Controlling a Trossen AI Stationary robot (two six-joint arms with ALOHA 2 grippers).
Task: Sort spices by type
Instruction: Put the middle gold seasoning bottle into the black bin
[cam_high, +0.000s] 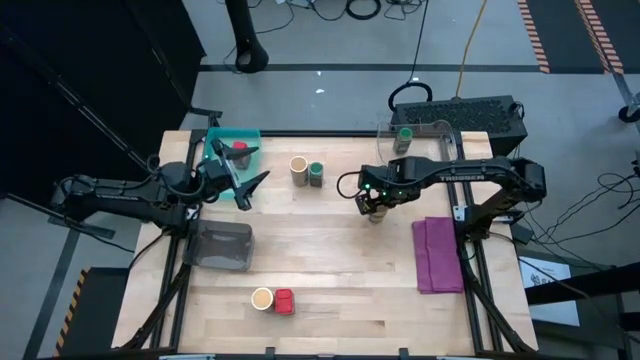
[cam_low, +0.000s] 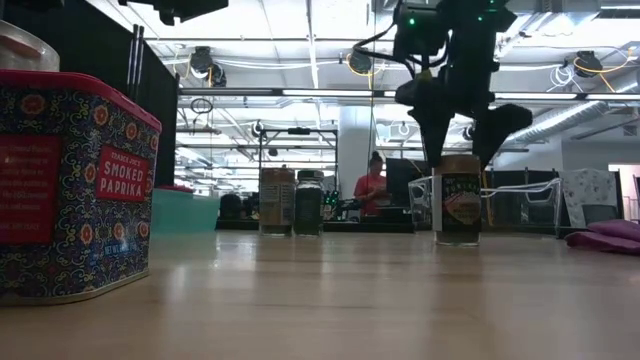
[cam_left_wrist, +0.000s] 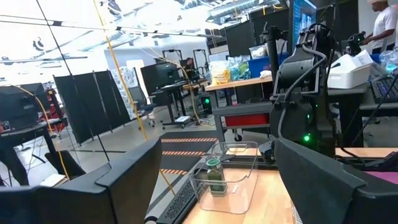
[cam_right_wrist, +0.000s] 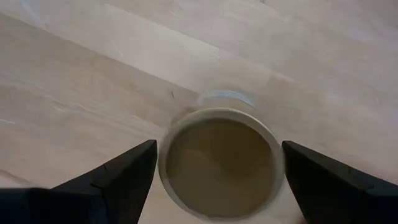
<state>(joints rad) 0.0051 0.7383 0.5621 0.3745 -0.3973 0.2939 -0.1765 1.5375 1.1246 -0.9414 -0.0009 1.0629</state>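
Observation:
A tan jar with a cream top (cam_high: 377, 213) (cam_low: 458, 200) (cam_right_wrist: 219, 162) stands upright on the table right of centre. My right gripper (cam_high: 375, 203) (cam_right_wrist: 217, 155) is open above it, pointing down, one finger on each side of the top, a thin gap showing. My left gripper (cam_high: 250, 185) (cam_left_wrist: 217, 168) is open and raised beside the teal tray (cam_high: 218, 140), which holds a red jar (cam_high: 238, 148). Another tan jar (cam_high: 298, 170) and a green-lidded jar (cam_high: 316, 175) stand together mid-table. A tan jar (cam_high: 262, 298) and a red tin (cam_high: 284, 302) (cam_low: 70, 190) stand near the front edge.
A clear bin (cam_high: 425, 135) (cam_left_wrist: 227, 177) at the far right holds a green-lidded jar (cam_high: 404, 135) (cam_left_wrist: 214, 177). A grey bin (cam_high: 222, 245) sits front left. A purple cloth (cam_high: 437, 255) lies at the right edge. Bare wood lies between the centre jars and the front pair.

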